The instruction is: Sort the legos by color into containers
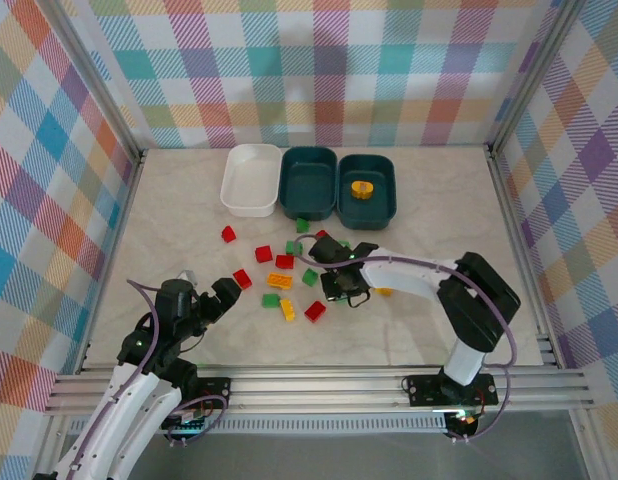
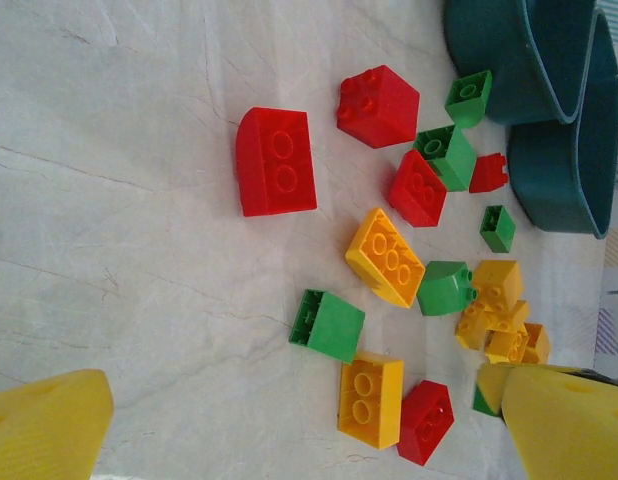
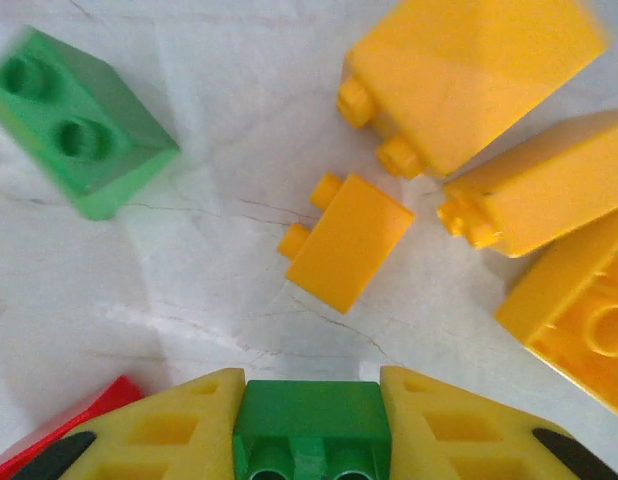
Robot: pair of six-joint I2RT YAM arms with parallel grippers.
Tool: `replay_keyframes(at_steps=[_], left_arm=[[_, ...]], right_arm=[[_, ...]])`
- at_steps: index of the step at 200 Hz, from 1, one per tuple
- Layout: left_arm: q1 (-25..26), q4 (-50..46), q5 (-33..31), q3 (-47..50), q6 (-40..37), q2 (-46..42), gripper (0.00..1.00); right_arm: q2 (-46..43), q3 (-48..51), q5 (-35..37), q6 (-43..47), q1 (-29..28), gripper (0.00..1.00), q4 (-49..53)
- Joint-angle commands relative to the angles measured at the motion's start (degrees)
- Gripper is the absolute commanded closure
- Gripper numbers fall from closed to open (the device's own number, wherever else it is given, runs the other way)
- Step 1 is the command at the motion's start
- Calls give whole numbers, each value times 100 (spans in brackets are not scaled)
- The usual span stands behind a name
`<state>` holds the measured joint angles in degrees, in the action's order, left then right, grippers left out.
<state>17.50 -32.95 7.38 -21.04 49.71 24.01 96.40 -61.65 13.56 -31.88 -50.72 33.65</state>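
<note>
Walls (image 1: 389,70) patterned in pastel plaid close in three sides of a cream, marble-veined tabletop (image 1: 169,230), and aluminium rails (image 1: 319,380) run along its near edge. A shallow white rounded-rectangle plastic bin (image 1: 251,175) sits at the far side, bare inside. Just to its right stands a dark teal plastic bin (image 1: 307,182) of the same shape, and beyond that a second teal bin (image 1: 385,172) holds one yellow studded brick (image 1: 363,188). Small red, green and yellow plastic studded bricks (image 1: 279,282) lie scattered on the tabletop on the near side of the white bin, mostly toward its right. The right gripper (image 3: 311,400) is down among them, nearer than the white bin and to its right. Its yellow fingers (image 3: 169,430) are closed on a small green studded brick (image 3: 311,435), which is clamped between them. In the wrist view, loose yellow bricks (image 3: 349,240) rest on the tabletop just past the fingertips. The left gripper (image 1: 211,297) hangs well nearer than the white bin and slightly to its left, jaws spread wide and holding nothing.
</note>
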Motion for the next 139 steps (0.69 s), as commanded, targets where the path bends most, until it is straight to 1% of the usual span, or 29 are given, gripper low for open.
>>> replay_keyframes(at_steps=[1, 12, 29, 47, 62, 86, 116, 125, 132, 139], left_arm=[[35, 254, 24, 37, 23, 105, 0], [35, 467, 102, 71, 77, 254, 0], [37, 777, 252, 36, 103, 622, 0], [42, 732, 305, -205, -58, 1123, 0], [52, 691, 429, -371, -167, 1488, 0], [99, 855, 676, -418, -205, 1887, 1], [200, 812, 678, -553, -318, 2205, 2], [227, 812, 677, -604, -330, 2286, 2], [244, 811, 669, -657, -354, 2341, 2], [262, 798, 651, -732, -384, 2396, 2]], right_arm=[[-322, -551, 353, 413, -15, 66, 141], [-234, -960, 552, 595, 103, 66, 80], [34, -1530, 547, 832, 436, 66, -348], [538, -2235, 221, 884, 908, 66, -642], [1179, -2967, -16, 956, 1238, 66, -685], [2350, -4414, -193, 1110, 1590, 66, -332], [3630, -6225, -433, 1148, 1843, 65, 488], [3908, -6672, -493, 1160, 1872, 63, 769], [4053, -6984, -503, 1189, 1880, 59, 908], [4128, -7171, -510, 1218, 1881, 49, 1002]])
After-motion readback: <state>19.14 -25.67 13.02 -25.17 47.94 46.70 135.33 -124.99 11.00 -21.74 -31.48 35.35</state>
